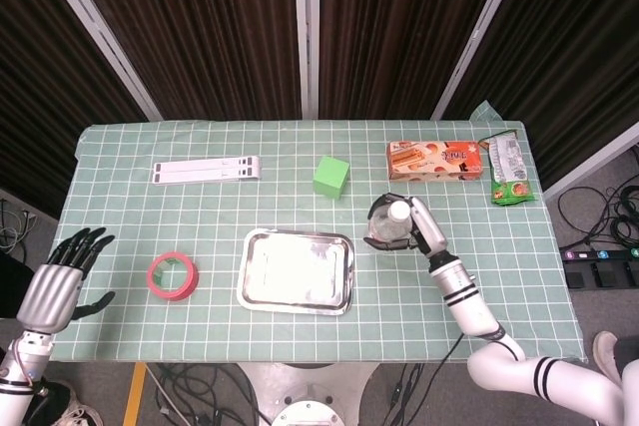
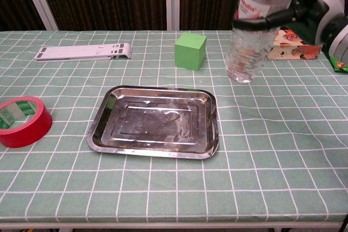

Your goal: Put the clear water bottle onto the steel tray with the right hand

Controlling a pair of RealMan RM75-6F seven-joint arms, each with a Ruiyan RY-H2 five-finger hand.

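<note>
The clear water bottle (image 1: 391,221) (image 2: 251,31) stands upright with its base low over the tablecloth, just right of the steel tray (image 1: 297,271) (image 2: 155,121). My right hand (image 1: 414,227) (image 2: 304,12) grips the bottle around its upper body, fingers wrapped from the right. The tray lies flat at the table's centre with nothing on it. My left hand (image 1: 62,276) hangs open off the table's left front corner, holding nothing; the chest view does not show it.
A green cube (image 1: 331,176) (image 2: 191,50) sits behind the tray. A red tape roll (image 1: 173,275) (image 2: 20,120) lies left of it. A white folded stand (image 1: 206,170) is at the back left. An orange snack box (image 1: 435,161) and green packet (image 1: 509,172) lie back right.
</note>
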